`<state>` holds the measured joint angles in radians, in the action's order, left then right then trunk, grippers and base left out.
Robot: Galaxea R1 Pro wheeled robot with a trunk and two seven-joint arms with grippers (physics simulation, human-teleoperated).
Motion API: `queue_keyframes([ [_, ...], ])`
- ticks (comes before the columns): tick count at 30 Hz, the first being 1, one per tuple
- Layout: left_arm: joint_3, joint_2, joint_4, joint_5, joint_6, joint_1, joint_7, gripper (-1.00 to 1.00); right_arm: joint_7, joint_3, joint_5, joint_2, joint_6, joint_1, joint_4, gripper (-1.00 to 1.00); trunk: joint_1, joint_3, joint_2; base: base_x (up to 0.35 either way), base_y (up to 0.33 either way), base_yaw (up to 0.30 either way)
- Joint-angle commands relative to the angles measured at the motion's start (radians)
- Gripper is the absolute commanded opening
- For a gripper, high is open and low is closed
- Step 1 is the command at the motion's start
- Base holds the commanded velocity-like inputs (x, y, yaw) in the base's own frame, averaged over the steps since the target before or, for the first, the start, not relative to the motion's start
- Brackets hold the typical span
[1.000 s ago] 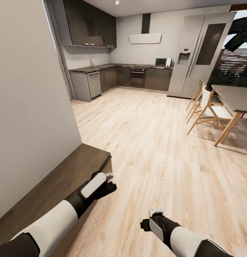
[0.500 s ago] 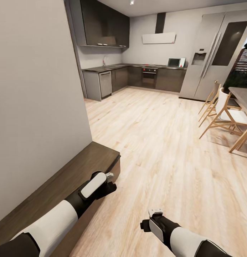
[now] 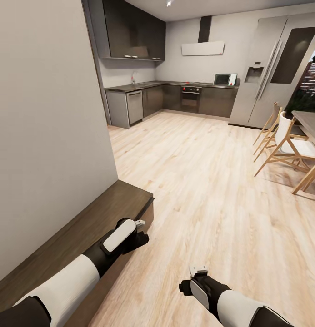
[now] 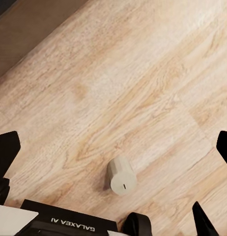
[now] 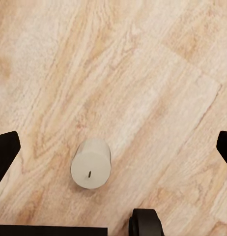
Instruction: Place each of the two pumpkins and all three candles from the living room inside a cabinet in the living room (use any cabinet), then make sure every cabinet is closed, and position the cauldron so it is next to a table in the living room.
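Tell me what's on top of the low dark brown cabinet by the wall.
The visible top of the cabinet is bare wood grain, with nothing resting on it. The left arm and left gripper cover its near edge in the head view, so that strip can't be checked.

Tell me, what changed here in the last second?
Only the camera moved: the view swung left a second ago, sliding the kitchen and chairs right, then held. The left gripper and right gripper stayed put, both open and empty. A candle lies on the floor below the wrists. The cabinet is unchanged.
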<state>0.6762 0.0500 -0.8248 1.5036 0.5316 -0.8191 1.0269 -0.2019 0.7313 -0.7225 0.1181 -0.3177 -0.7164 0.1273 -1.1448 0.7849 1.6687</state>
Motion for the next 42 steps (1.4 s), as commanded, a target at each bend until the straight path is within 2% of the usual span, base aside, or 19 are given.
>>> queue_keyframes([
  [1,0.001,0.0,0.0,0.001,0.0,0.0,0.0,1.0,0.0,0.0,0.0,0.0,0.0,0.0,0.0,1.0,0.0,0.0,0.0,0.0,0.0,0.0],
  [8,0.002,-0.006,0.008,0.001,0.005,0.0,0.008,1.0,0.001,-0.001,0.0,0.0,0.0,0.0,0.0,1.0,0.0,0.0,0.0,0.0,0.0,0.0],
  [17,0.002,-0.008,0.01,-0.002,0.005,0.0,0.049,1.0,0.001,0.0,0.0,0.0,0.0,0.0,0.0,1.0,-0.034,0.028,0.063,0.0,0.0,0.0],
  [26,0.002,-0.007,0.011,-0.002,0.005,0.0,0.051,1.0,0.001,-0.001,0.0,0.0,0.0,0.0,0.0,1.0,-0.069,0.056,0.126,0.0,0.0,0.0],
  [32,0.001,0.006,-0.005,0.003,0.008,0.0,0.034,1.0,0.001,-0.001,0.0,0.0,0.0,0.0,0.0,1.0,-0.092,0.075,0.168,0.0,0.0,0.0],
  [35,-0.001,0.012,-0.031,0.005,0.008,0.0,-0.024,1.0,0.001,-0.001,0.0,0.0,0.0,0.001,0.0,1.0,-0.103,0.085,0.189,0.0,0.0,0.0],
  [37,0.0,0.011,-0.095,0.013,0.008,0.0,-0.128,1.0,0.001,-0.001,0.0,0.0,0.0,0.009,0.0,1.0,-0.111,0.091,0.203,0.0,0.0,0.0],
  [39,0.001,0.009,-0.148,0.04,0.008,0.0,-0.219,1.0,0.001,-0.001,0.0,0.001,0.0,0.012,0.0,1.0,-0.119,0.097,0.217,0.0,0.0,0.0],
  [41,0.004,0.006,-0.184,0.082,0.008,0.0,-0.299,1.0,0.001,-0.001,0.0,0.0,0.0,0.013,0.0,1.0,-0.126,0.103,0.231,0.0,0.0,0.0],
  [42,0.004,0.006,-0.19,0.094,0.008,0.0,-0.317,1.0,0.001,-0.001,0.0,0.0,0.0,0.013,0.0,1.0,-0.13,0.107,0.238,0.0,0.0,0.0],
])
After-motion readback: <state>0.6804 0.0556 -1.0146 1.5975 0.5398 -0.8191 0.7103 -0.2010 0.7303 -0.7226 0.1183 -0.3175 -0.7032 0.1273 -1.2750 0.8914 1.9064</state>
